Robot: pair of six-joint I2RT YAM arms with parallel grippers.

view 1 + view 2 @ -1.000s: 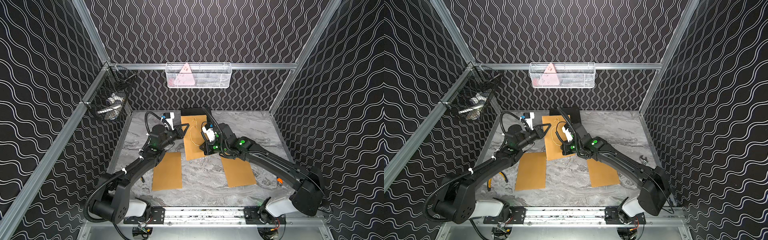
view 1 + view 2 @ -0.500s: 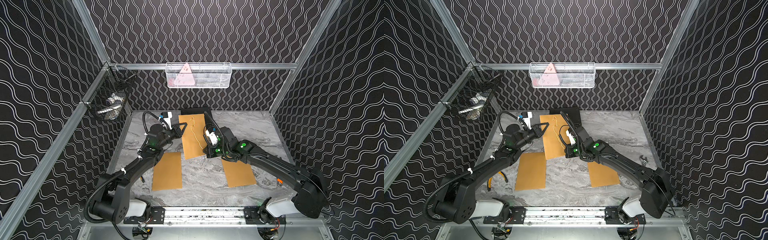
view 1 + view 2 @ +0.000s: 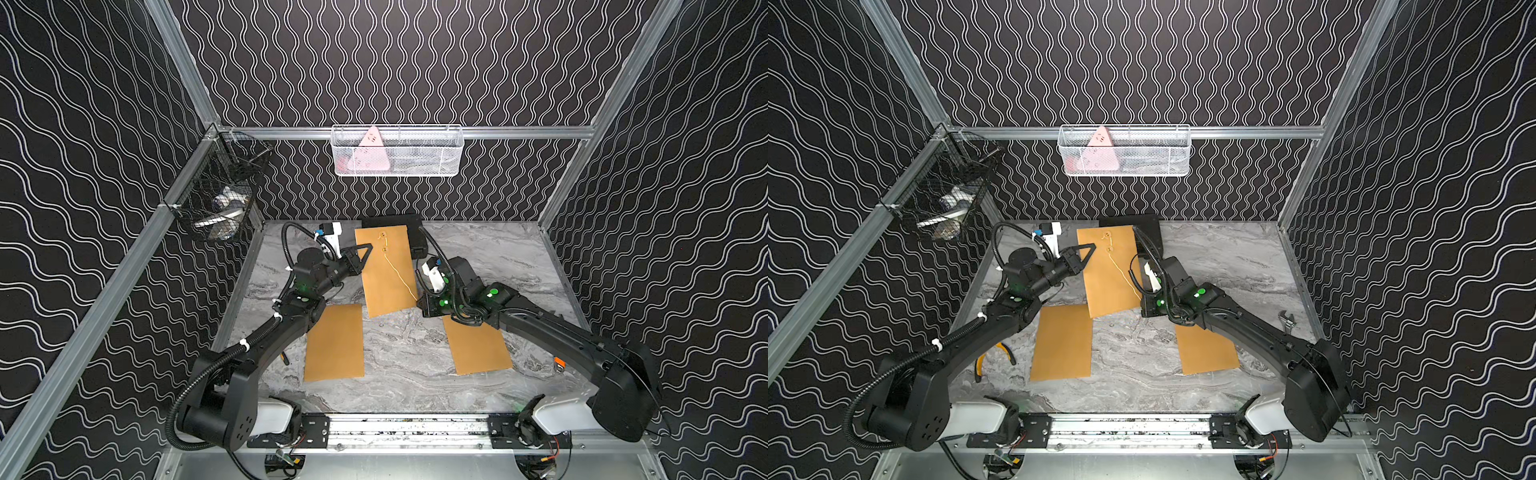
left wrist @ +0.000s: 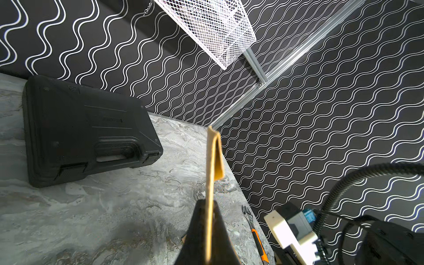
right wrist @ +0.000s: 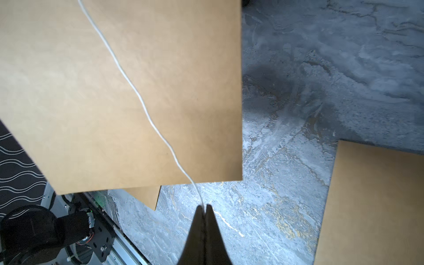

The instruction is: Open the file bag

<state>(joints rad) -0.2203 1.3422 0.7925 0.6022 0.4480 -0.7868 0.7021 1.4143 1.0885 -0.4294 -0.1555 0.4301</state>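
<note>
Tan paper file bag (image 3: 380, 286), raised over the grey marbled worktop (image 3: 490, 257) by the left end effector (image 4: 207, 204) clamped on its edge; the thin white string (image 5: 138, 97) pinched in the right end effector (image 5: 205, 207) may slip under tension.

Left gripper (image 4: 207, 207) pinched tight, roughly level, reaching forward and inward; right gripper (image 5: 205, 207) pinched tight too, tilted downward.

Blk tool case (image 4: 87, 130) at back wall, white mesh basket (image 3: 451, 137) w/ pink triangle (image 3: 368, 156) above, wrench (image 3: 1286, 321) nr right wall.
</note>
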